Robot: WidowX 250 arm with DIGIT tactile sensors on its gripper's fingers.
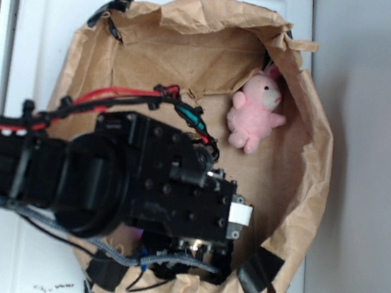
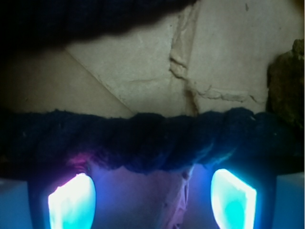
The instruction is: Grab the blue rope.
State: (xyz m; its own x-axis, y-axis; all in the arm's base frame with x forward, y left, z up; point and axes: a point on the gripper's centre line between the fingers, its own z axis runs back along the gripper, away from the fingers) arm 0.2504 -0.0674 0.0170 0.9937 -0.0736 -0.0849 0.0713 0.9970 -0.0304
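A crumpled paper bag [image 1: 293, 226] lies opened out like a shallow bowl on a tray [image 1: 47, 9], and the plush bunny [image 1: 256, 113] sits inside it near the far right wall. The robot arm [image 1: 104, 177] reaches in from the left and hangs over the bag's nearer half, well apart from the bunny (its cables [image 1: 122, 100] run along the far side of it). In the wrist view the blue rope [image 2: 143, 143] stretches from left to right across the paper floor, just beyond the two fingertips [image 2: 71, 202], with the gripper [image 2: 152, 202] off to one side of it.
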